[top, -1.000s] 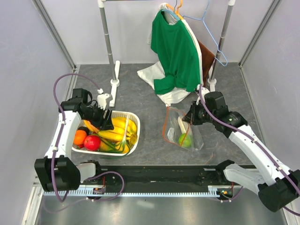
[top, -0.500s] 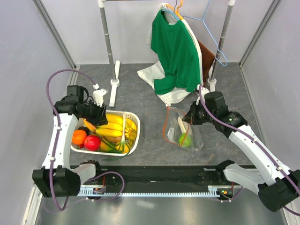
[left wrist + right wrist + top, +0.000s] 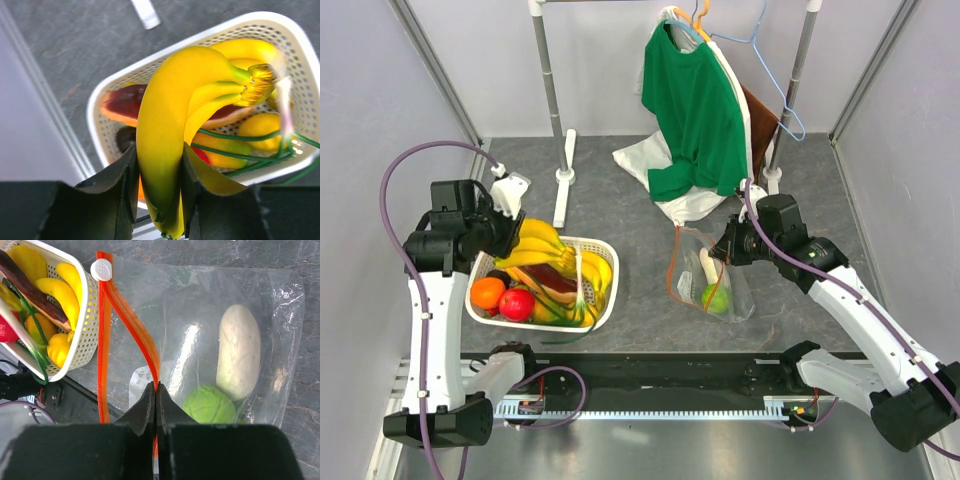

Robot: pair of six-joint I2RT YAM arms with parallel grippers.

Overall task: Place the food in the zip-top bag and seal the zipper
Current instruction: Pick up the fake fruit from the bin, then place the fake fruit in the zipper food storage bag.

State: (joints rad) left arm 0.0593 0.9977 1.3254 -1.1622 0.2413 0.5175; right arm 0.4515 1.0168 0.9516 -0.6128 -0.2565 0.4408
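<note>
The bunch of yellow bananas is clamped in the left gripper and held above the white basket, where an orange and a red apple are seen. The zip-top bag is laid on the table just right of the basket, with 1 white radish and 1 green cabbage inside. Its orange-red zipper is pinched by the closed right gripper.
</note>
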